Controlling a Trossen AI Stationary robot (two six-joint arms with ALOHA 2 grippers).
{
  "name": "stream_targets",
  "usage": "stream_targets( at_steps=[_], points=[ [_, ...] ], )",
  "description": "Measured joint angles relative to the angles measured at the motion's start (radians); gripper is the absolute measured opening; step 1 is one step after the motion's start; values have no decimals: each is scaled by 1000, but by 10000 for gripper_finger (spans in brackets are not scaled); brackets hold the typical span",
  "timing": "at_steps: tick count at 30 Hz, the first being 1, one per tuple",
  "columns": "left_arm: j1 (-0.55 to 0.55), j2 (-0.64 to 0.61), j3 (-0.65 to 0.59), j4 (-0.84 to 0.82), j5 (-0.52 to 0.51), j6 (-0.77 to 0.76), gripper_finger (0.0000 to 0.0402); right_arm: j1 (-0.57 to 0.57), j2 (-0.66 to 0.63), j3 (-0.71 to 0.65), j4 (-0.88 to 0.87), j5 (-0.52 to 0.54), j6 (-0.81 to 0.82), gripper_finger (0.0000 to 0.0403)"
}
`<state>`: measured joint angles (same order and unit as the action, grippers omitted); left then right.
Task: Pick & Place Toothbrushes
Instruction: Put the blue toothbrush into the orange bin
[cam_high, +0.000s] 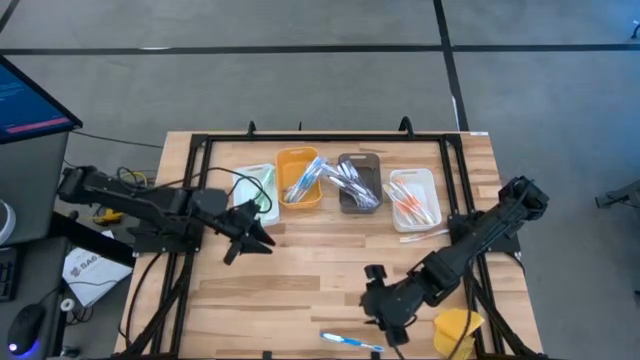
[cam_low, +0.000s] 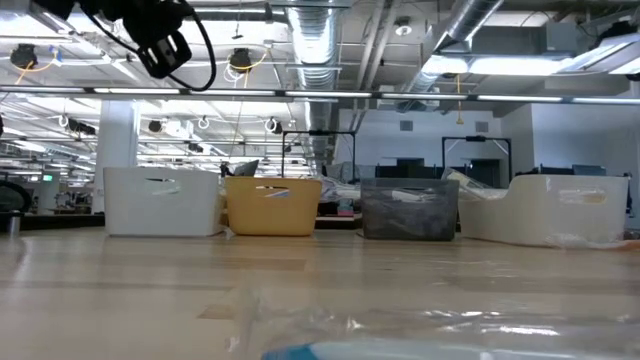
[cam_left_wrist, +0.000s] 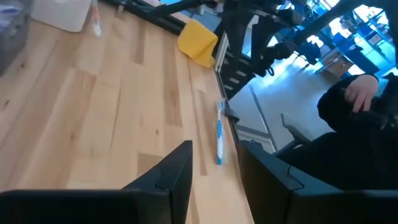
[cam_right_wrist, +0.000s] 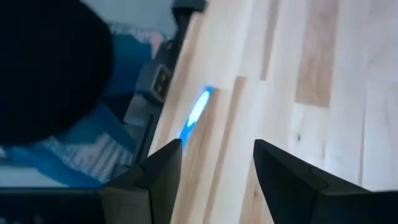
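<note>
Right pincer (cam_high: 385, 318) poised by a loose toothbrush (cam_high: 351, 342) at the bench's (cam_high: 300, 290) near edge.

The blue-and-white toothbrush lies flat along the near edge, just beside the right pincer, whose jaws stand apart and empty. To grip well, it should come down astride the handle's middle, across its length, and close gently so the slim stick does not skid off the edge. The left pincer (cam_high: 250, 235) hangs partly open and empty near the white bin (cam_high: 252, 187) toward the far-left corner. The high view shows four bins already holding brushes; the left wrist view shows the yellow lump (cam_left_wrist: 198, 41) beyond the brush.
</note>
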<state>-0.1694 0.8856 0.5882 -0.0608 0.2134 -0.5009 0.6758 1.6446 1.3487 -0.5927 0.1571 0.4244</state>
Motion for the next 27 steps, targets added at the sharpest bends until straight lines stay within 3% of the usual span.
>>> stream_targets(
  at_steps=[6,13,17,27],
  points=[
    [-10,0,-31,26,0,-12,122,-9,44,4,146,-71,33,185],
    [-10,0,-84,35,-4,-8,122,9,156,120,142,-59,-99,160],
    [-10,0,-114,49,-4,-7,122,16,268,258,17,-47,-120,146],
    [-9,0,-133,67,-4,4,122,0,527,561,-420,-51,179,147]
  ],
)
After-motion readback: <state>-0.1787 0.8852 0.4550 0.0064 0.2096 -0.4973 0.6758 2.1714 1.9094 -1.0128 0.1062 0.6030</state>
